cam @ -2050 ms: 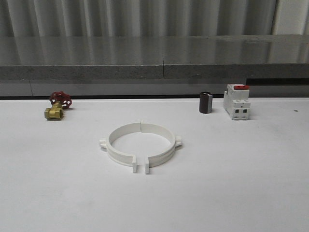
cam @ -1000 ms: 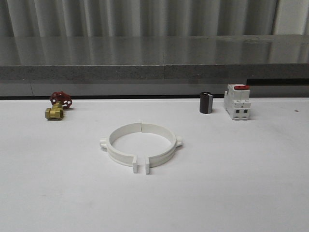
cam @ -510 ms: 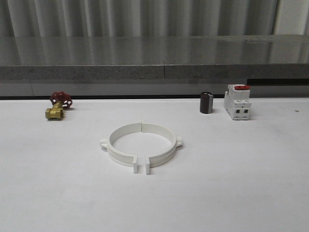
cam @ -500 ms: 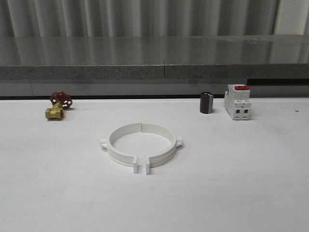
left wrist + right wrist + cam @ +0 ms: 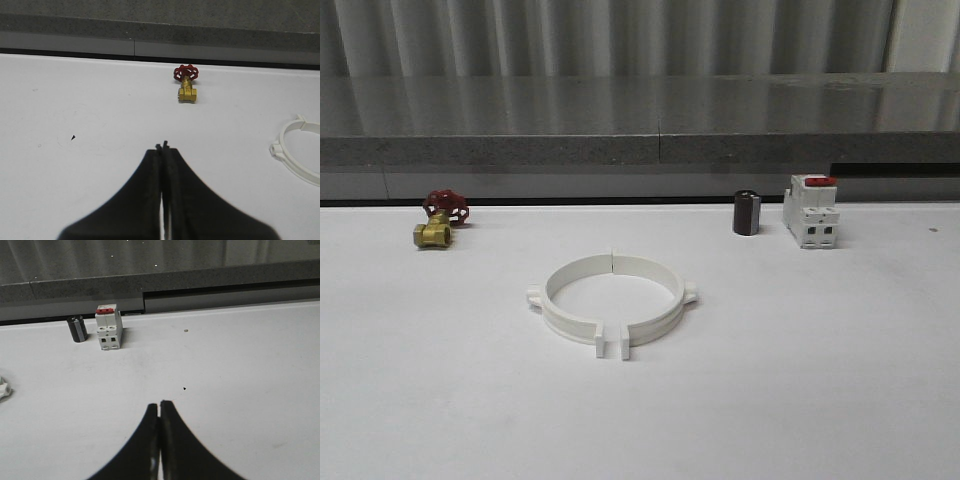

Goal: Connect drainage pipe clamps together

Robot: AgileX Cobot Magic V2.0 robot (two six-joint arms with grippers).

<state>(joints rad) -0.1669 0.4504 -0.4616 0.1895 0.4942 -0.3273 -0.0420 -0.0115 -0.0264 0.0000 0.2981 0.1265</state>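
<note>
Two white drainage pipe clamps lie on the white table as a ring: the left half (image 5: 560, 300) and the right half (image 5: 660, 300). Their far tabs touch; a narrow gap separates the near tabs (image 5: 611, 348). Part of the left half (image 5: 295, 155) shows in the left wrist view, and a lug of the ring (image 5: 3, 388) in the right wrist view. My left gripper (image 5: 163, 146) is shut and empty, hovering over bare table well away from the ring. My right gripper (image 5: 160, 403) is shut and empty too, over bare table on the other side of the ring.
A brass valve with a red handwheel (image 5: 438, 220) sits at the back left. A dark cylinder (image 5: 746, 213) and a white breaker with a red top (image 5: 810, 212) stand at the back right. A grey ledge (image 5: 640, 150) runs behind the table.
</note>
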